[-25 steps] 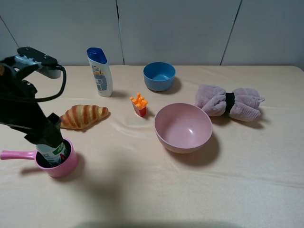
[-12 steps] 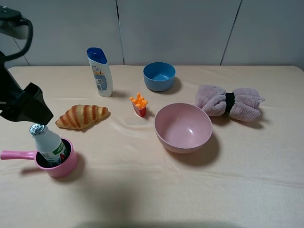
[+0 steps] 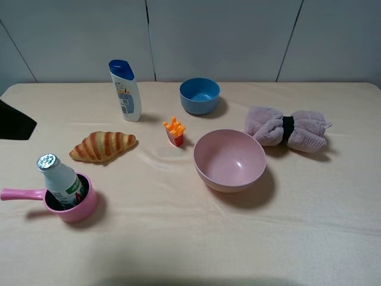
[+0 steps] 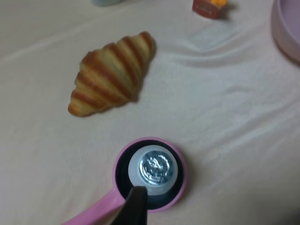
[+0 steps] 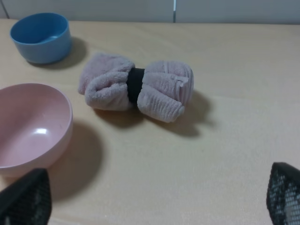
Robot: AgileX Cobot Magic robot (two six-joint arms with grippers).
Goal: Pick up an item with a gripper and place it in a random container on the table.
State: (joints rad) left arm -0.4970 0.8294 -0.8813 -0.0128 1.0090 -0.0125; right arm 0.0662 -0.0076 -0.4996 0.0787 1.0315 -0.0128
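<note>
The small white bottle [image 3: 61, 181] with a silver foil cap stands tilted inside the pink saucepan [image 3: 83, 208] at the table's front left. Nothing holds it. In the left wrist view I look down on its cap [image 4: 153, 168] and the saucepan's rim [image 4: 180, 186]; one black fingertip [image 4: 136, 205] of my left gripper shows, well above the bottle. Only a black part of the left arm [image 3: 13, 121] shows at the left edge of the exterior view. My right gripper [image 5: 154, 199] is open and empty above the table, its fingertips [image 5: 26, 197] wide apart.
A croissant [image 3: 102, 145] lies just behind the saucepan. A shampoo bottle [image 3: 125, 90], a blue bowl [image 3: 199, 95], a toy box of fries [image 3: 175, 131], a large pink bowl [image 3: 229, 159] and a rolled towel [image 3: 288, 128] are spread over the beige table [image 3: 190, 244].
My left gripper has let go of the bottle, risen and drawn back to the left, almost out of the exterior view. The bottle stays in the saucepan.
</note>
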